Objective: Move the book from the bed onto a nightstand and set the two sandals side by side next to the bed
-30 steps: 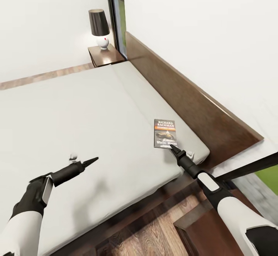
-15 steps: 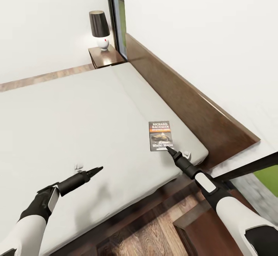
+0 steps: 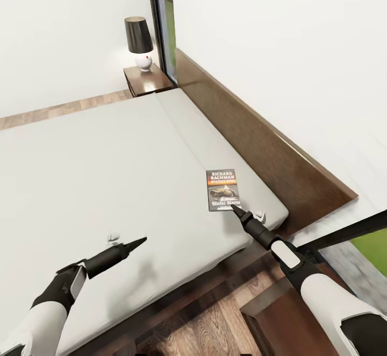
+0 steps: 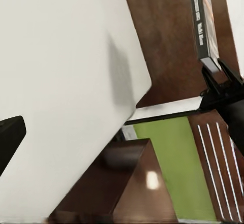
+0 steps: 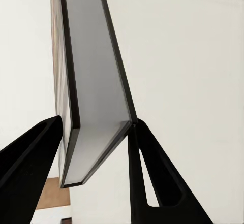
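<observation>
Two fingers of the right gripper (image 3: pixel 234 207) are closed on the near edge of the book (image 3: pixel 222 190), holding it, which I judge a pinch before it is carried to the nightstand (image 3: pixel 149 78). The book is held in the air above the bed (image 3: pixel 107 168) close to the headboard-side edge, near the mattress corner, its cover reading "RICHARD BACHMAN" above an orange band. Over the bed's near edge hangs the left gripper (image 3: pixel 141 242), holding nothing; I cannot tell its opening.
</observation>
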`<state>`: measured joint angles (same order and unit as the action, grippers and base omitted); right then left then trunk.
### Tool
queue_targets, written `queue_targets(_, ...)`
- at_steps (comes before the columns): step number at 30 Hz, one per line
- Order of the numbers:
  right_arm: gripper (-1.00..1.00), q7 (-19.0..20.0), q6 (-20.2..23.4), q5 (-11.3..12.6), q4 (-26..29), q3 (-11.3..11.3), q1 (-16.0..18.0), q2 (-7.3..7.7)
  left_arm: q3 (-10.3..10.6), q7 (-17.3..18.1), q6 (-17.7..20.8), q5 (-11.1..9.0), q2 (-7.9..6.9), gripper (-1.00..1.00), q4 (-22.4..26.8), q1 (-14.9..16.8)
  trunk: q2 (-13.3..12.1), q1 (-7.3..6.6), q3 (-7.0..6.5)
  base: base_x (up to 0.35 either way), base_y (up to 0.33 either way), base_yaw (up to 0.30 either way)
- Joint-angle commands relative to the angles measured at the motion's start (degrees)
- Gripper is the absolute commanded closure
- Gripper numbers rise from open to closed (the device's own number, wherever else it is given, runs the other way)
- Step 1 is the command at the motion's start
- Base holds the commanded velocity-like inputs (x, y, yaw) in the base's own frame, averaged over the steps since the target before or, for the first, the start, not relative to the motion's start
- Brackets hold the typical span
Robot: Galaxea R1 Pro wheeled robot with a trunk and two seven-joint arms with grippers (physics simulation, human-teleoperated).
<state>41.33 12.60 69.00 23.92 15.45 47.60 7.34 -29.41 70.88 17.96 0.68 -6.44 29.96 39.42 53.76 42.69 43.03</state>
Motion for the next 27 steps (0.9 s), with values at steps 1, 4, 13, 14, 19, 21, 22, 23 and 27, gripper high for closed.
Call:
queue_targets(1, 1.0, 0.08, 0.41, 0.6, -0.02, 0.24, 0.04, 0.03, -0.21, 0.12, 0.58, 0.52, 0.02, -1.0, -0.83, 0.04, -0.38, -0.22, -0.15, 0.0, 0.0, 0.0)
queue_targets(4, 1.0, 0.07, 0.41, 0.6, -0.02, 0.27, 0.04, 0.03, -0.25, -0.3, 0.53, 1.81, 0.03, -1.0, -2.43, 0.04, -1.59, -0.88, -0.69, 0.0, 0.0, 0.0)
queue_targets(13, 1.0, 0.14, 0.41, 0.6, 0.03, 0.28, 0.04, 0.05, -0.3, -0.6, 0.5, 2.9, 0.03, -1.0, -3.31, 0.04, -5.2, -2.86, -2.3, 0.0, 0.0, 0.0)
queue_targets(14, 1.0, 0.15, 0.41, 0.6, 0.04, 0.28, 0.04, 0.05, -0.3, -0.59, 0.5, 2.91, 0.01, -1.0, -3.32, 0.04, -5.6, -3.07, -2.48, 0.0, 0.0, 0.0)
queue_targets(19, 1.0, 0.15, 0.41, 0.6, 0.07, 0.28, 0.04, 0.05, -0.3, -0.53, 0.5, 2.92, -0.05, -1.0, -3.33, 0.04, -5.6, -3.07, -2.48, 0.0, 0.0, 0.054)
queue_targets(21, 1.0, 0.15, 0.41, 0.6, 0.07, 0.28, 0.04, 0.05, -0.3, -0.54, 0.5, 2.92, -0.05, -1.0, -3.33, 0.04, -5.6, -3.07, -2.48, 0.0, 0.0, 0.197)
queue_targets(22, 1.0, 0.15, 0.41, 0.6, 0.07, 0.28, 0.04, 0.05, -0.3, -0.54, 0.5, 2.91, -0.05, -1.0, -3.33, 0.04, -5.6, -3.07, -2.48, 0.0, 0.0, 0.233)
queue_targets(23, 1.0, 0.11, 0.41, 0.6, 0.07, 0.28, 0.04, 0.05, -0.3, -0.6, 0.5, 2.92, -0.07, -1.0, -3.33, 0.04, -5.6, -3.07, -2.48, 0.0, 0.0, 0.261)
queue_targets(27, 1.0, 0.14, 0.41, 0.6, 0.07, 0.28, 0.04, 0.03, -0.3, -0.64, 0.5, 2.92, -0.06, -1.0, -3.33, 0.04, -5.6, -3.07, -2.48, 0.0, 0.0, 0.139)
